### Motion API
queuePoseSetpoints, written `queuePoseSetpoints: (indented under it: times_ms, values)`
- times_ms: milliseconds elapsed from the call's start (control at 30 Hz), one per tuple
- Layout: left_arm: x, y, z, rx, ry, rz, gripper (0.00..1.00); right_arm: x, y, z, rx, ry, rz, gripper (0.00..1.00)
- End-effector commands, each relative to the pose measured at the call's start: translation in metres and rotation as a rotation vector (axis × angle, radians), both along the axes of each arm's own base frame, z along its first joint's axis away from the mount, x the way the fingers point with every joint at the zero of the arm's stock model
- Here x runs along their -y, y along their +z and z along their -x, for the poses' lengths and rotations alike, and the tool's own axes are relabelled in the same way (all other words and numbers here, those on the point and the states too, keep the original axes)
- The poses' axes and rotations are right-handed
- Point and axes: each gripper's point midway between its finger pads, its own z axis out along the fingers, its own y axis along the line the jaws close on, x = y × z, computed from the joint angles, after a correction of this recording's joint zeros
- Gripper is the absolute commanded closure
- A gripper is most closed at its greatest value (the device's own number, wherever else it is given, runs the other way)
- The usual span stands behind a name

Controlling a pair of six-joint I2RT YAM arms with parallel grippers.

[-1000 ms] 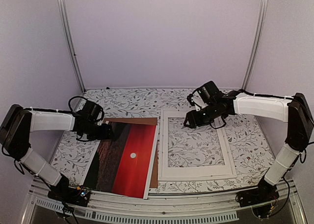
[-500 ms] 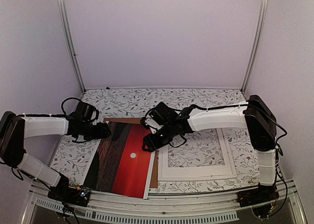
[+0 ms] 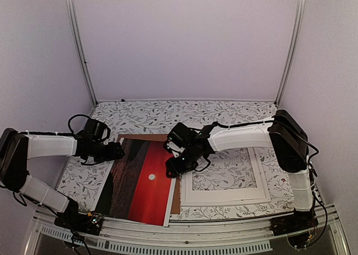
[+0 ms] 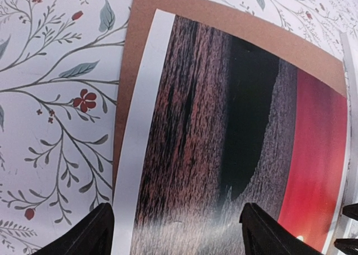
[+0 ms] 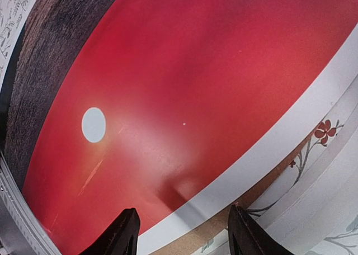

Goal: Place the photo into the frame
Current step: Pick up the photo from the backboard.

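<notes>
From above, the photo lies flat on the left half of the counter, on top of a brown board. The board peeks out at the far side and the right side. The white frame lies flat just beside it on the right, and the leafy counter shows through its middle. The left gripper is at the far left corner of the photo. The right arm reaches across the frame, and the right gripper is over the photo's right edge.

In the left wrist view, the left gripper's two fingers are spread wide with nothing between them. Under them is the dark part of the photo with its white border, then the brown board and the counter.

In the right wrist view, the right gripper's fingers are apart too and grip nothing. They are over the red sky and the white border, with the little white sun to the left. I cannot tell if they touch the paper.
</notes>
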Motion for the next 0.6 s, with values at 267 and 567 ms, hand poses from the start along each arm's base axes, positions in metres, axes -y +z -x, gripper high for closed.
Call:
queuePoseSetpoints:
  times_ms: [267,567]
  values:
    - [-0.007,-0.011,0.004,-0.029,0.032,0.024,0.2,0.035,-0.014,-0.02,0.012,-0.126,0.152,0.43]
    - [-0.013,-0.027,0.018,-0.069,0.076,0.035,0.21,0.017,-0.026,-0.027,-0.014,-0.143,0.09,0.39]
